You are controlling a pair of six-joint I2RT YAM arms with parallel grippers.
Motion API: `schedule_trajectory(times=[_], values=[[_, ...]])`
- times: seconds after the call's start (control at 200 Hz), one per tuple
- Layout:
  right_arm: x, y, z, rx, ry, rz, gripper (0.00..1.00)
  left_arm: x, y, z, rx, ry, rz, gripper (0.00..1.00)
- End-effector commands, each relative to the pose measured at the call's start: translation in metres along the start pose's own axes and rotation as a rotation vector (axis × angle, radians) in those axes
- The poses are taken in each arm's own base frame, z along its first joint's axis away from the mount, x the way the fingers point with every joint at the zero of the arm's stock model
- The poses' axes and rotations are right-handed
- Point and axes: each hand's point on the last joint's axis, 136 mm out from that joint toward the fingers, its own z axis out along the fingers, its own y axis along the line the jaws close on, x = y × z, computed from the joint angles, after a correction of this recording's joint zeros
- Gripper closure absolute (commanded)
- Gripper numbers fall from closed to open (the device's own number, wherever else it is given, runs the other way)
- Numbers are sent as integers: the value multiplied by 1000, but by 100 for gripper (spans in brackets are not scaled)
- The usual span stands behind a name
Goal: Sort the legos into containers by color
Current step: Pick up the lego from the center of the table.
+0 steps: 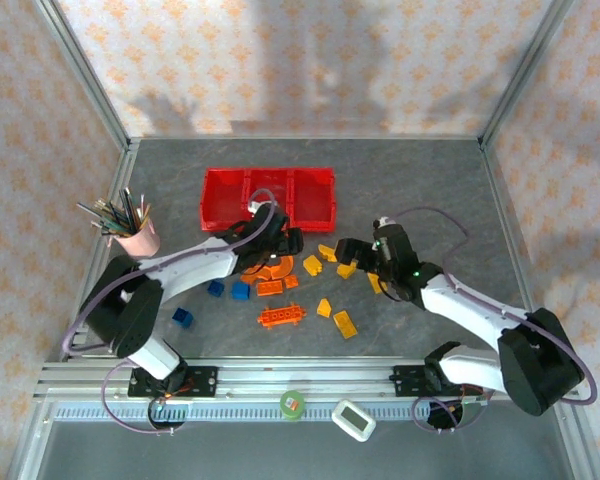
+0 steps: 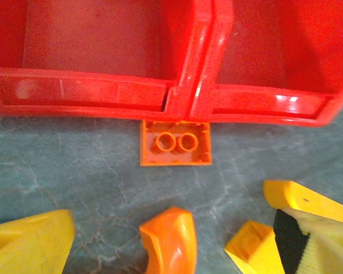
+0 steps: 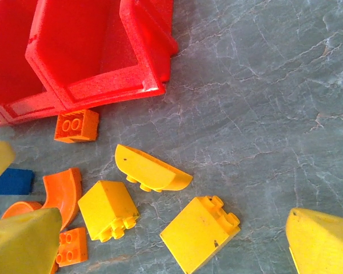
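The containers (image 1: 270, 195) are a red tray of three bins at the back; its front wall (image 2: 103, 94) fills the top of the left wrist view. Legos lie scattered in front: blue cubes (image 1: 241, 291), orange pieces (image 1: 282, 316), yellow blocks (image 1: 345, 324). My left gripper (image 1: 283, 244) (image 2: 171, 251) is open, with an orange curved piece (image 2: 168, 240) lying between its fingers, untouched. An upturned orange brick (image 2: 175, 142) rests against the tray. My right gripper (image 1: 350, 250) (image 3: 171, 245) is open over a yellow brick (image 3: 200, 231), beside a yellow wedge (image 3: 151, 169) and a yellow slope (image 3: 108, 210).
A pink cup of pencils (image 1: 135, 235) stands at the left. A roll of tape (image 1: 293, 404) and a small white device (image 1: 354, 419) sit on the near rail. The tray's corner (image 3: 160, 74) lies close to the right gripper's legos. Both grippers are close together at mid-table.
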Motion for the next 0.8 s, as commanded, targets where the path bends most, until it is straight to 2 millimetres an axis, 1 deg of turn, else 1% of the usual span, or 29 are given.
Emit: schedule_trajectory(times=[0.0, 0.08, 0.2, 0.32, 0.355, 0.37, 0.415, 0.526, 0.656, 0.791], values=[[-9, 5, 1, -6, -27, -20, 0, 2, 8, 12, -91, 30, 44, 9], [-12, 4, 0, 8, -37, -27, 0, 4, 4, 25, -103, 50, 86, 9], [-15, -1, 0, 27, -50, -19, 0, 2, 6, 41, -161, 66, 112, 9], [-16, -2, -1, 32, -52, -10, 0, -2, 5, 53, -193, 62, 124, 9], [-16, -3, -1, 32, -54, -9, 0, -7, 3, 52, -191, 53, 125, 10], [-16, -3, -1, 33, -54, -7, 0, -1, 6, 60, -206, 68, 132, 11], [-15, -4, 0, 37, -52, -6, 0, -2, 6, 64, -217, 73, 139, 12], [-17, -5, -1, 44, -55, -6, 0, -3, 8, 72, -248, 70, 143, 15], [-17, -6, -1, 47, -57, -5, 0, -2, 5, 80, -243, 77, 152, 19], [-18, -5, -1, 43, -57, -6, 0, 0, 4, 84, -236, 85, 152, 27]])
